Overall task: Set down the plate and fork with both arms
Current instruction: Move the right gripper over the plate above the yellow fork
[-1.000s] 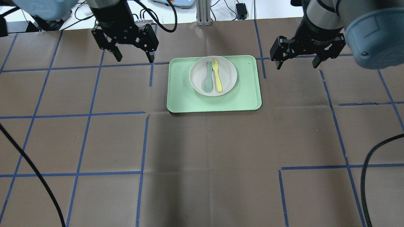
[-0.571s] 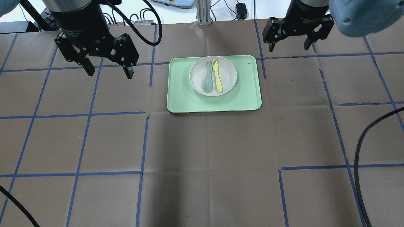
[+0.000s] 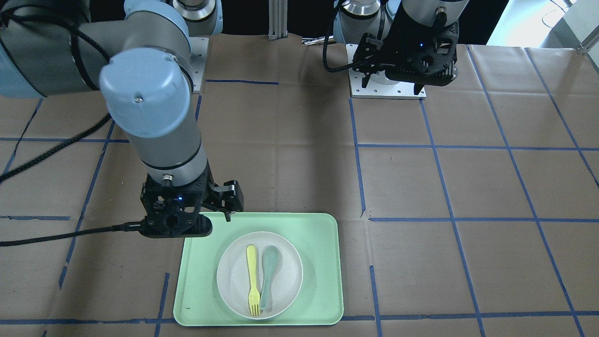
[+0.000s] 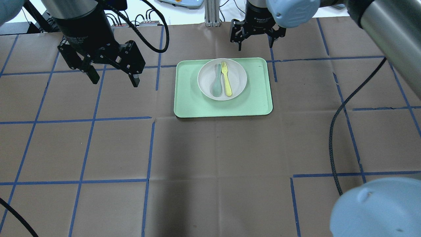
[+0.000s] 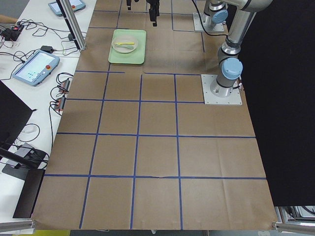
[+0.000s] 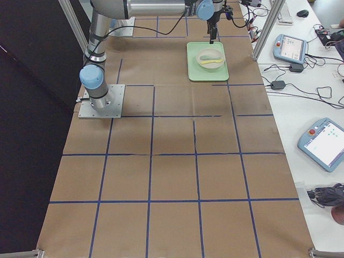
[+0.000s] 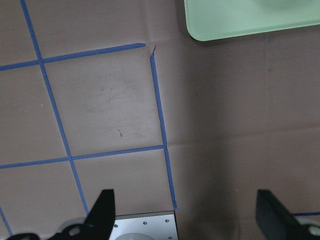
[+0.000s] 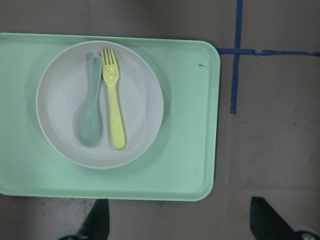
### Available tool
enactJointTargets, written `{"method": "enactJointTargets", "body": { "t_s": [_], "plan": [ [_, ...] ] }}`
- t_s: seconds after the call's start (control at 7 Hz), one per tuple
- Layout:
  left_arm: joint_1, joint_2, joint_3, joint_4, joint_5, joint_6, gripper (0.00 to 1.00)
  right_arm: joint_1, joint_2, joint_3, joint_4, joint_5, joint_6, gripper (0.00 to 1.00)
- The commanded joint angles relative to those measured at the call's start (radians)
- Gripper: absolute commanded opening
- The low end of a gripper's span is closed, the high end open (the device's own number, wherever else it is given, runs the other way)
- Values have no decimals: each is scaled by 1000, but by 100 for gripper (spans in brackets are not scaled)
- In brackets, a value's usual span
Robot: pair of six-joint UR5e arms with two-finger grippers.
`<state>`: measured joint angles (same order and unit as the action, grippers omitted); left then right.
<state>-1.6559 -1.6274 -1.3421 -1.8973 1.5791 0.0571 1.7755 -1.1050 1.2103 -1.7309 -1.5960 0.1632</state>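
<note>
The off-white plate [image 4: 238, 78] sits on the mint-green tray [image 4: 258, 93] at the far middle of the table. The pale-yellow fork [image 4: 226, 80] lies in the plate, beside a grey-green spoon [image 4: 216, 83]. My right gripper [image 4: 255, 44] is open and empty, hovering by the tray's far edge. The right wrist view shows the plate [image 8: 142, 100], the fork [image 8: 113, 107] and the tray [image 8: 187, 130] beyond the open fingertips [image 8: 97, 222]. My left gripper [image 4: 114, 79] is open and empty over bare table left of the tray. In the left wrist view only a tray corner [image 7: 240, 20] shows.
Brown paper with blue tape lines covers the table. An aluminium post [image 4: 212, 14] stands just behind the tray. The right arm's black cable [image 4: 334, 138] hangs over the right half. The left arm's base plate [image 3: 386, 89] lies under the left gripper in the front-facing view.
The right gripper has swung from the table's far right over to the tray's far edge. The left gripper moved left and nearer earlier, then stayed about still. Plate, fork and spoon have not moved.
</note>
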Motion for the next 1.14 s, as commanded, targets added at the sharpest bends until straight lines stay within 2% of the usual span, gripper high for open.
{"method": "enactJointTargets", "body": {
  "t_s": [0.0, 0.57, 1.0],
  "plan": [
    [1, -2, 0, 1, 2, 10, 100, 54, 124, -23, -103, 2, 48, 100],
    [2, 0, 0, 1, 4, 10, 100, 59, 236, 5, -221, -4, 42, 99],
    [1, 1, -2, 1, 2, 10, 100, 56, 264, 101, -364, -30, 45, 99]
  ]
}}
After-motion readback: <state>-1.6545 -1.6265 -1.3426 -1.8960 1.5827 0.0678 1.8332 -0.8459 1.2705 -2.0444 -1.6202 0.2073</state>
